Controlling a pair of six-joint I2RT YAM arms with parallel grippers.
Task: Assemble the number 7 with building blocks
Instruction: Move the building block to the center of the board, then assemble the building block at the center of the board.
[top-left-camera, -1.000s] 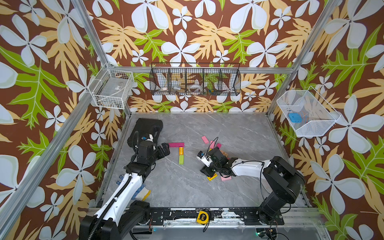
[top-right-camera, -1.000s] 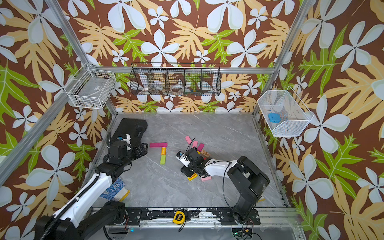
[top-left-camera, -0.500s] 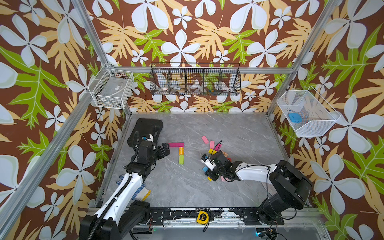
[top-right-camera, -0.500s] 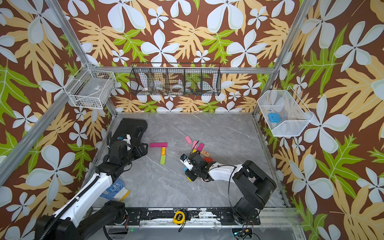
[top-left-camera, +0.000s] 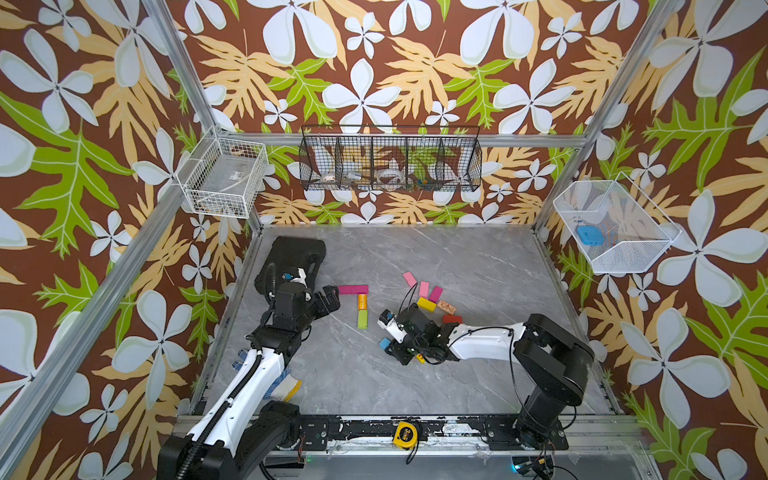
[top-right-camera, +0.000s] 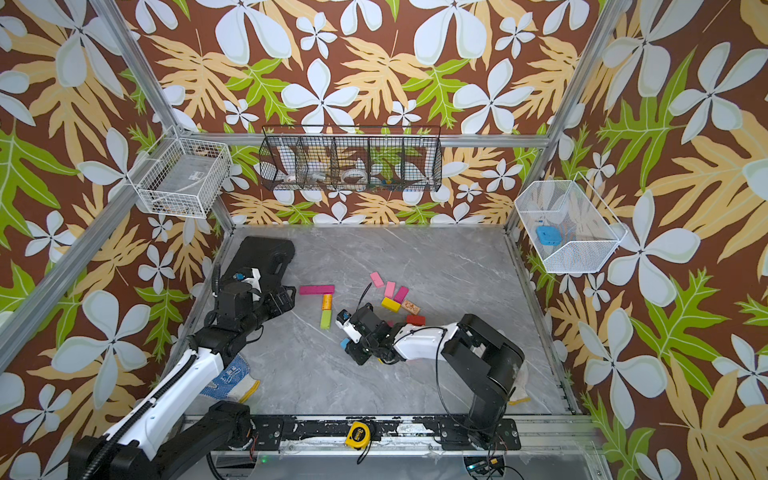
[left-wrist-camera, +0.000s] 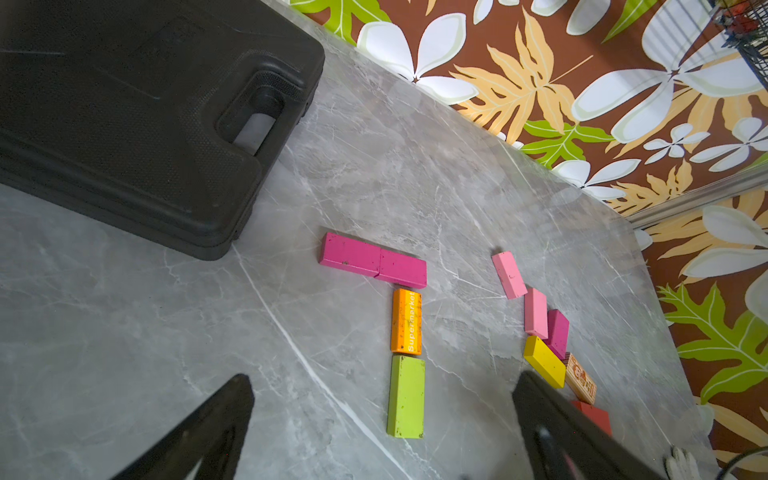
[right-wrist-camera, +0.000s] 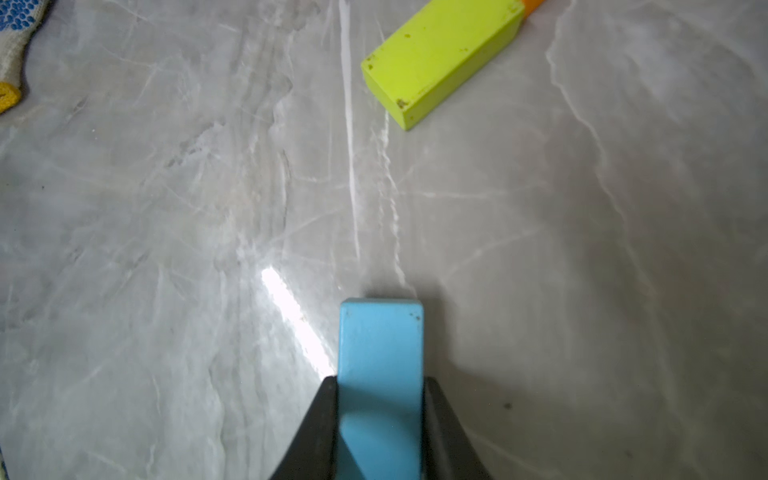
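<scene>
Evidently the blue block (right-wrist-camera: 380, 336) is clamped across its narrow width by the right claw (right-wrist-camera: 380, 386), with its free end pointed roughly toward the green block (right-wrist-camera: 440, 58). Whether it is lifted clear of the desk (right-wrist-camera: 166, 249) cannot be told. The step in hand is judged to be carrying it to the near end of the stem, which is formed by the orange block (left-wrist-camera: 406, 322) and the green one on the near side of the magenta bar (left-wrist-camera: 372, 260). For a clean result, the block should be turned until its long side is in line with the stem and lowered flat just near of the green end. It should be released only once seated, so that the green block is not nudged askew. The left claw (top-left-camera: 330, 298) is spread wide and empty, just left of the bar and out of the likely path. The grip itself is shown only by the right wrist view, while in both top views merely a blue tip is seen beside the claw. The seam between the two magenta pieces and the word printed on the orange block are revealed only by the left wrist view. The spare blocks (top-left-camera: 427, 304) to the right and both arms are taken in together only from above.
</scene>
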